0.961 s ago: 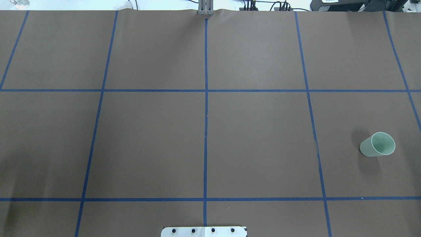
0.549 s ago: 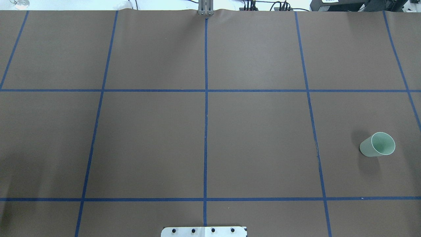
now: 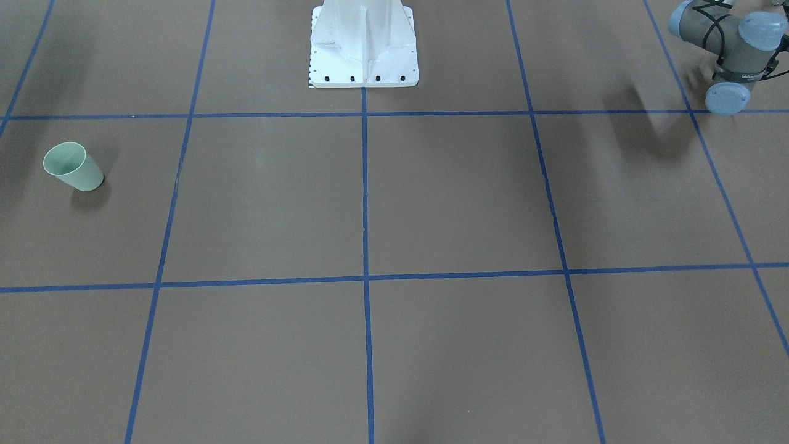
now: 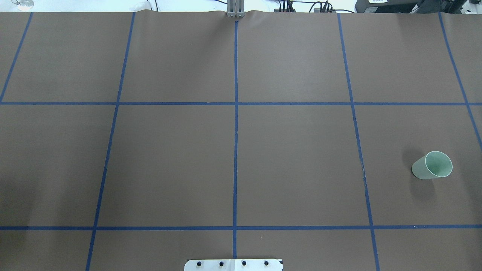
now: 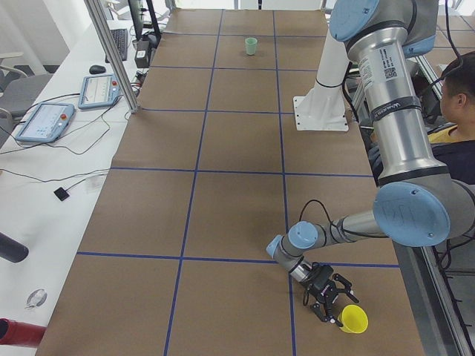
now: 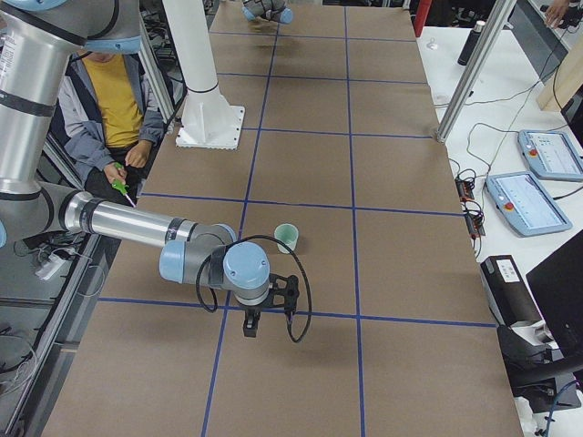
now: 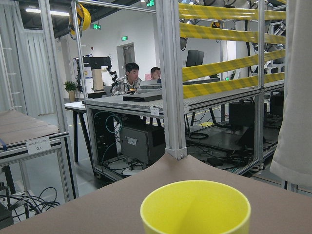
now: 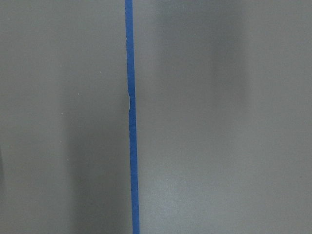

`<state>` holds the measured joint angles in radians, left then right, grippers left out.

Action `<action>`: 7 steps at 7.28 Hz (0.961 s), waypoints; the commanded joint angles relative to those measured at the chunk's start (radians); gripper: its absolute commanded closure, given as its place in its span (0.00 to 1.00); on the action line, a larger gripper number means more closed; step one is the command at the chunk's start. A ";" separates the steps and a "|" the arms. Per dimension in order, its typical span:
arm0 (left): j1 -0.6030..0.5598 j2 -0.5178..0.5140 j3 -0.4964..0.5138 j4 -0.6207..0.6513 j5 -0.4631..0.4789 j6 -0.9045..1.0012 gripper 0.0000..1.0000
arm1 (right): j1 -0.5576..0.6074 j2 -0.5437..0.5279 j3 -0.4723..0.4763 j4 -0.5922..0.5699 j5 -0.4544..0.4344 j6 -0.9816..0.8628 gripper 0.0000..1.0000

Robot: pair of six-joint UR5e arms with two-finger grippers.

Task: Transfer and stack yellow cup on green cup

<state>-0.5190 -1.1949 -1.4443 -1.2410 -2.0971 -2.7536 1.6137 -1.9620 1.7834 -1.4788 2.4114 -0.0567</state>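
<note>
The green cup [image 4: 432, 165] stands upright at the table's right side, and also shows in the front view [image 3: 73, 166] and the right view [image 6: 287, 238]. The yellow cup [image 5: 353, 319] stands near the table's left end, outside the overhead view. It fills the bottom of the left wrist view [image 7: 196, 207]. My left gripper [image 5: 335, 300] is low, right beside the yellow cup; it is open. My right gripper [image 6: 255, 323] hangs over the table a short way from the green cup, apart from it; it is open.
The white robot base [image 3: 363, 43] stands at the table's near-middle edge. A seated person [image 6: 118, 100] is beside the base. Teach pendants [image 5: 44, 122] lie on the white bench along the far side. Blue tape lines grid the brown table.
</note>
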 commanded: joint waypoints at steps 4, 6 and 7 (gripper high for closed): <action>0.005 -0.002 0.111 -0.097 0.000 -0.001 0.03 | 0.000 0.000 0.001 0.005 0.000 -0.002 0.00; 0.013 -0.006 0.111 -0.095 0.002 -0.006 0.53 | 0.000 0.000 0.001 0.005 0.000 -0.003 0.00; 0.017 -0.006 0.111 -0.097 0.002 -0.005 0.65 | 0.000 0.002 0.001 0.005 0.000 -0.003 0.00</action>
<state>-0.5069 -1.1999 -1.3337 -1.3362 -2.0956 -2.7585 1.6137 -1.9616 1.7840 -1.4741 2.4114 -0.0596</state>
